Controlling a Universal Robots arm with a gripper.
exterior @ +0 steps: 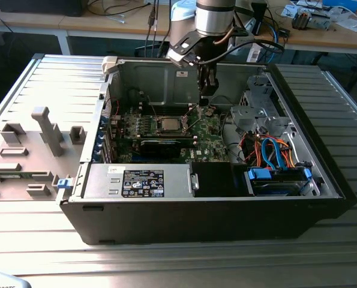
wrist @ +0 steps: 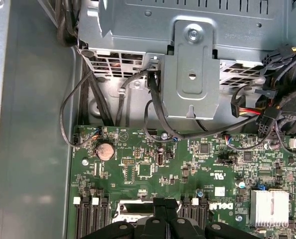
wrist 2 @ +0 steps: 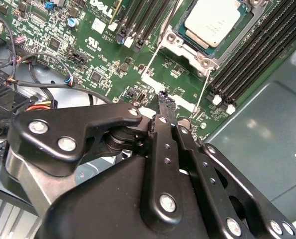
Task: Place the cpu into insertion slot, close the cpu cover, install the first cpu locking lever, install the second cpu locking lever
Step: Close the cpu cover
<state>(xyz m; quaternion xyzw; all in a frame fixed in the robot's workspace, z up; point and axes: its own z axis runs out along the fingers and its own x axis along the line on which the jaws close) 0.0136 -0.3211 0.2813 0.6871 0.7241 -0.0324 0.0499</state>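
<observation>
One gripper [wrist 2: 166, 102], fingers pressed together and holding nothing, hovers by the motherboard's [wrist 2: 103, 59] edge, while the cpu [wrist 2: 211, 20] lies flat in the insertion slot [wrist 2: 186, 47] mid-board, ahead of the fingertips and apart from them.

- Uneven light; the grey table [exterior: 340, 108] looks bright.
- The computer case [exterior: 166, 81] is shadowed inside.
- In the second wrist view, the cpu [wrist 2: 211, 20] shines, and the case wall [wrist 2: 257, 129] shows pale glare.
</observation>
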